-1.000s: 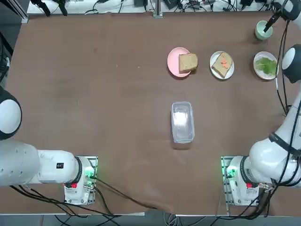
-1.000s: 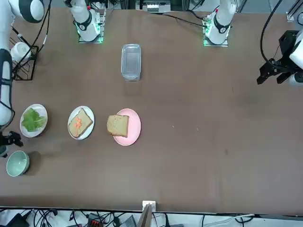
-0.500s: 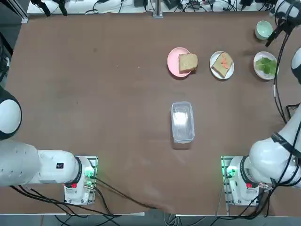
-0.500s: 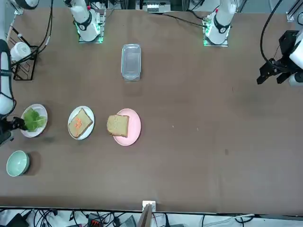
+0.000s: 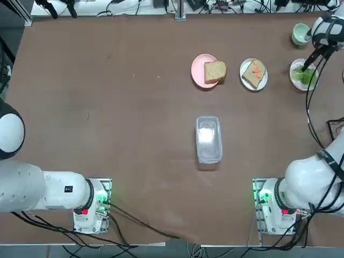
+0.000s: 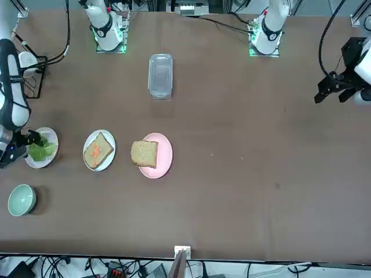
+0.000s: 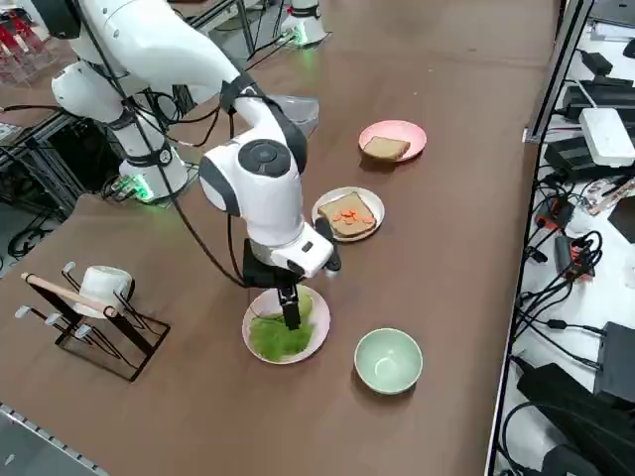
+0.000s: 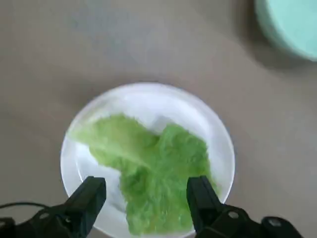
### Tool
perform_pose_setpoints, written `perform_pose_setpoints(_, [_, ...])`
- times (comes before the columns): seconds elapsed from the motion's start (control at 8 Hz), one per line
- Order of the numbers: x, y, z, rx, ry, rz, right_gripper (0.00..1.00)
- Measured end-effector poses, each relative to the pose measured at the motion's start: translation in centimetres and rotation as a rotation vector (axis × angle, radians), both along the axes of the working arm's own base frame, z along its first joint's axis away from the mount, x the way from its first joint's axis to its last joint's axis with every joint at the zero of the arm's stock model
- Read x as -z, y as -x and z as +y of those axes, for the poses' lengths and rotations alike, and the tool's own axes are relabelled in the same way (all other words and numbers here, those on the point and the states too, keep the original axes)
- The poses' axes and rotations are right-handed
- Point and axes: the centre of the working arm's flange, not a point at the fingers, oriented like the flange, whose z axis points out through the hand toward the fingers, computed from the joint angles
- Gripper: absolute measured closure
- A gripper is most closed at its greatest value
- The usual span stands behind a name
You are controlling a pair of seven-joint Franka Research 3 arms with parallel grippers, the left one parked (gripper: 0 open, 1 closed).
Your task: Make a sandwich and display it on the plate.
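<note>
No text, label, brand or number can be read on anything here.

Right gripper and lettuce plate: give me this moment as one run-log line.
right gripper: open, above lettuce leaf | lettuce: on its white plate | held: nothing | bread slice with orange bits: uncovered

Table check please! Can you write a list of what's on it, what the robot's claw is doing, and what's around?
Surface: brown table, bare in the middle.
Job's things: bread slice on pink plate; bread with orange bits on white plate; lettuce leaf on its own white plate.
Clutter: clear container; green bowl; mug on rack.
Grippers: right gripper open, above the lettuce.
Cables: along the table edges.
Surroundings: equipment beside the table.
</note>
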Motion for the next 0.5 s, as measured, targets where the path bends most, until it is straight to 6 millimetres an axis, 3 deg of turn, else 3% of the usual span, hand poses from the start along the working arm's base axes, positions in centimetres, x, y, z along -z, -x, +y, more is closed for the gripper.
perform_pose_setpoints(0.5, [3.4, 3.5, -1.5, -0.004, 0.019, -0.025, 0.02])
